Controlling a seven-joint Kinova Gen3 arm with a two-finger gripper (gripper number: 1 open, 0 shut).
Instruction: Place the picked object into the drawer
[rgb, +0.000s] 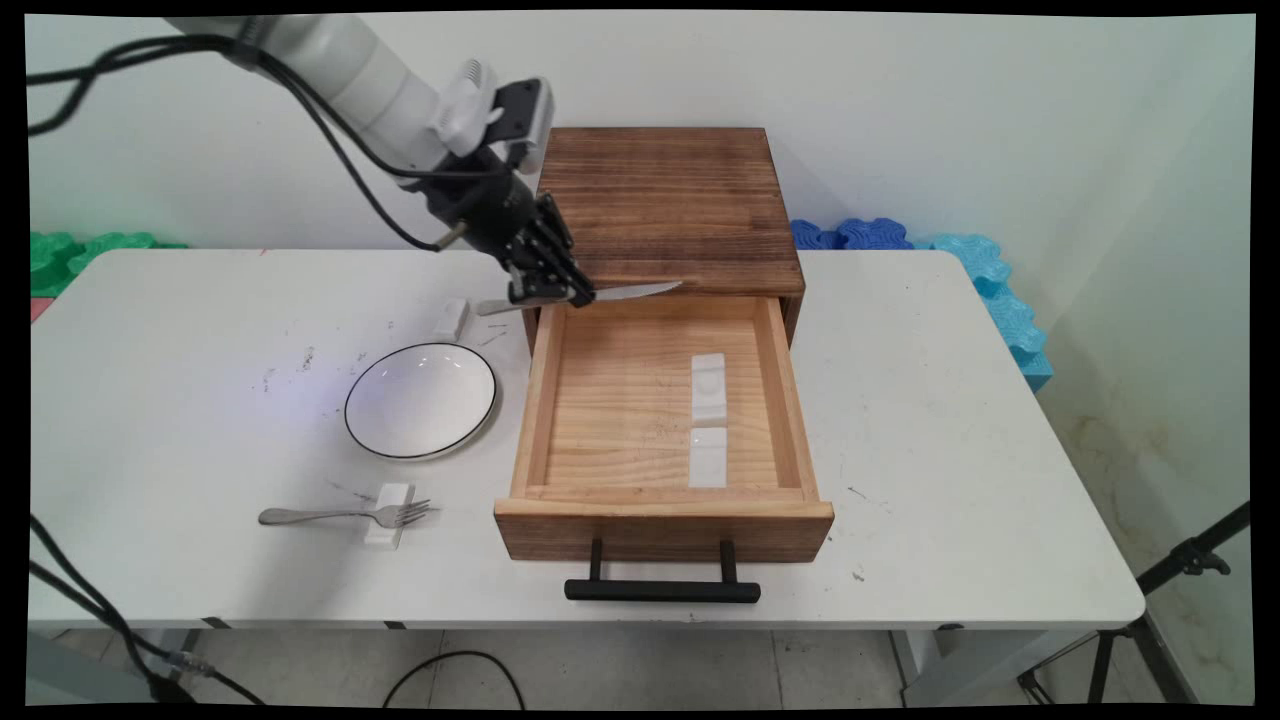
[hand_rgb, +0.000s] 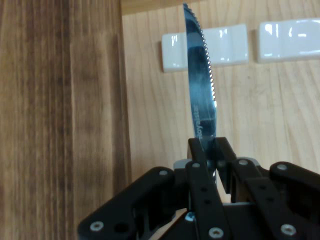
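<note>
While the gripper (rgb: 550, 290) pinches a table knife (rgb: 600, 295) between its closed fingers, the knife hangs level over the back left corner of the open wooden drawer (rgb: 545, 400), its slim, shiny steel blade with a serrated edge reaching right above the drawer's rear. Two white rests (rgb: 708, 390) lie end to end on the drawer floor, and a plate (rgb: 420, 400), a fork (rgb: 345, 516) on its own rest and another rest (rgb: 451, 319) sit on the table (rgb: 950, 450). The fingers hide the knife's middle, and the lettering on the blade is too blurred to read.

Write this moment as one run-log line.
gripper: shut on knife | position: over open drawer back edge | drawer: two white rests | table: plate, fork
</note>
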